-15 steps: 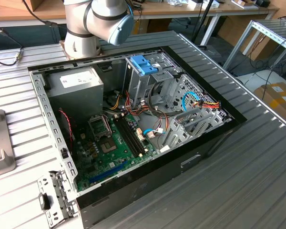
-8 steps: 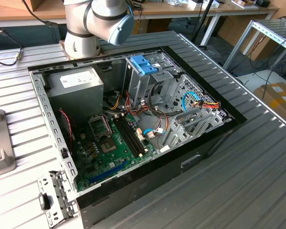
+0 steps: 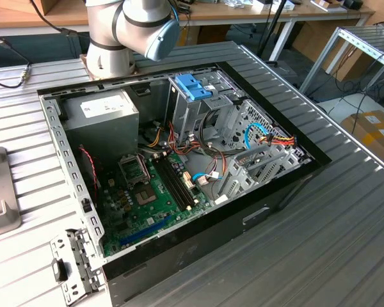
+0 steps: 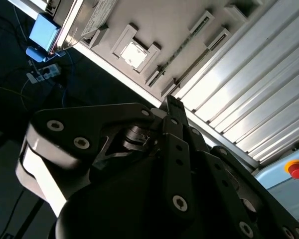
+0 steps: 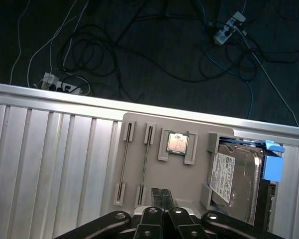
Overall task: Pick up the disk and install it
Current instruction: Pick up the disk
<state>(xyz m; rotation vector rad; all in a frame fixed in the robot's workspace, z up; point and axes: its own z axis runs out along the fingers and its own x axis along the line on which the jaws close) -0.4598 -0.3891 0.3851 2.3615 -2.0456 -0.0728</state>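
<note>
Approach stage: your gripper (image 5: 161, 195) hangs clenched and empty over the grey parts tray (image 5: 139, 120). The disk (image 5: 236, 172) lies untouched in its slot alongside. Grasping likely calls for spread fingers centred on it.

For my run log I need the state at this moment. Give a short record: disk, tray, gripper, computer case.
disk: disk stands on edge in the grey tray, not yet picked up
tray contents: the disk, a square chip and two thin memory sticks
gripper: gripper close over the tray, fingers shut, holding nothing
computer case: computer case lies open on the ribbed metal table
</note>
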